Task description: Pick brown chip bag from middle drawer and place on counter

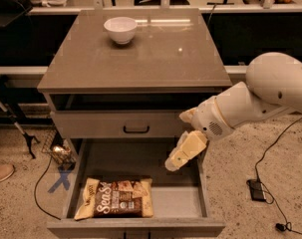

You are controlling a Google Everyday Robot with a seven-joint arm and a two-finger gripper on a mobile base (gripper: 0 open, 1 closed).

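The brown chip bag point(115, 198) lies flat on the floor of the open middle drawer point(178, 200), at its front left, with white "Sea Salt" lettering facing up. My gripper point(178, 159) hangs over the drawer's right half, above and to the right of the bag, apart from it. It points down and to the left from the white arm point(260, 98) that comes in from the right. The counter point(140, 54) is the glossy grey-brown top of the cabinet.
A white bowl point(120, 30) stands at the back left of the counter. A shallower drawer front with a black handle point(136, 129) sits above the open drawer. A black cable and adapter point(257, 189) lie on the floor at right; a shoe point(1, 173) shows at far left.
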